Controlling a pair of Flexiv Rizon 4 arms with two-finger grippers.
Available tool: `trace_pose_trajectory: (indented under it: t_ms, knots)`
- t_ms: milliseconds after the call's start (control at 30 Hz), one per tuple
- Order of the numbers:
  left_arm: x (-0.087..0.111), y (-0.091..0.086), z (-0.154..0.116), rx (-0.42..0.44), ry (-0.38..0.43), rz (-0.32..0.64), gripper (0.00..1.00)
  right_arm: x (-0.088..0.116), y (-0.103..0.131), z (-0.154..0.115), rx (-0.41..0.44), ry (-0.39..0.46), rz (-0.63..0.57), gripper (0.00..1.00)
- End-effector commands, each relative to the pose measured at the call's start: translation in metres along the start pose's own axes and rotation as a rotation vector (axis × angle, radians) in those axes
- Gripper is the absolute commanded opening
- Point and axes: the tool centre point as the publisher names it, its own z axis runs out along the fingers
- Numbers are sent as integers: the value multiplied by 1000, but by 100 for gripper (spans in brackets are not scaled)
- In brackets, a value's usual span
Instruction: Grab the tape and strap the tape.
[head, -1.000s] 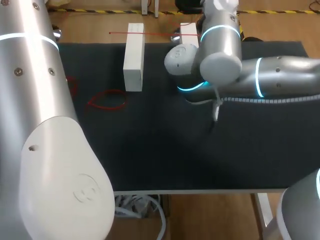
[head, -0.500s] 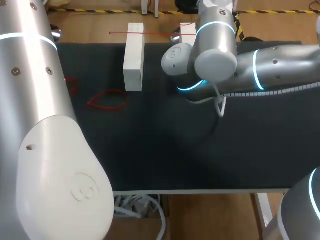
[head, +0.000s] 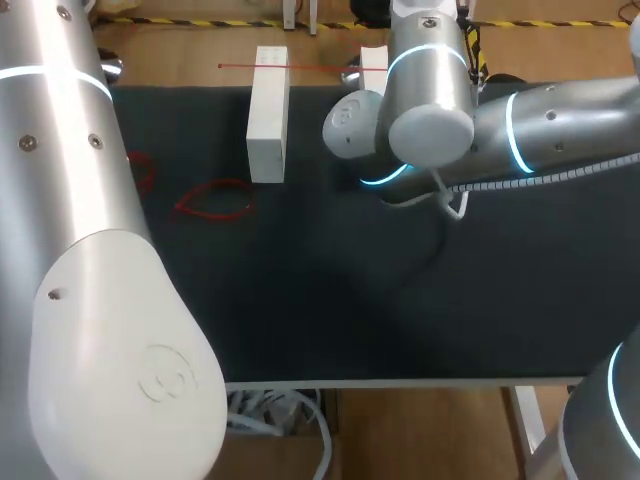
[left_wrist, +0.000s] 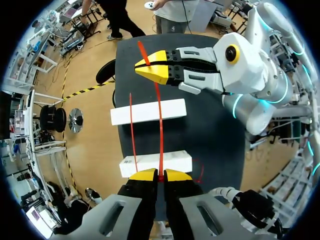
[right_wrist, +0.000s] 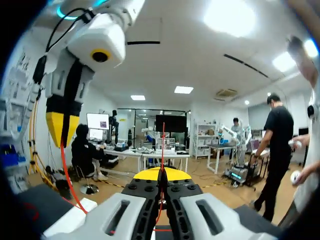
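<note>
Holding thin red tape strip (left_wrist: 160, 135), we have left gripper (left_wrist: 158, 175) and right gripper (left_wrist: 145, 67) both clenched on it, above white rectangular blocks (left_wrist: 175, 111) at far edge of black table (head: 300, 300).

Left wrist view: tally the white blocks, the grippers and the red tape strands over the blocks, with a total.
White blocks: 2, far block, near block
Grippers: 2, left gripper, right gripper
Red tape strands: 2, held strand, side strand
Total: 6
</note>
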Motion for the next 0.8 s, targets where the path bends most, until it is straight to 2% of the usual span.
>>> trace_pose_trajectory:
  t_ms: [33,133,167,267,433,533,567,800]
  knots:
    - [0,-1,-1,-4,1,-1,0,-1,10,-6,-39,84,-413,0]
    - [0,-1,-1,-4,1,-1,0,3,15,-9,-103,128,-635,0]
    - [0,-1,-1,-4,1,-1,0,5,14,-10,-80,155,-629,0]
    - [0,-1,-1,-4,1,-1,0,6,13,-12,-102,170,-721,0]
    - [0,-1,-1,-4,1,-1,0,6,12,-12,-98,164,-780,0]
    - [0,-1,-1,-4,1,-1,0,5,12,-10,-104,157,-749,0]
    - [0,-1,-1,-4,1,-1,0,4,13,-10,-117,147,-702,0]
    - [0,-1,-1,-4,1,-1,0,4,13,-10,-117,147,-702,0]
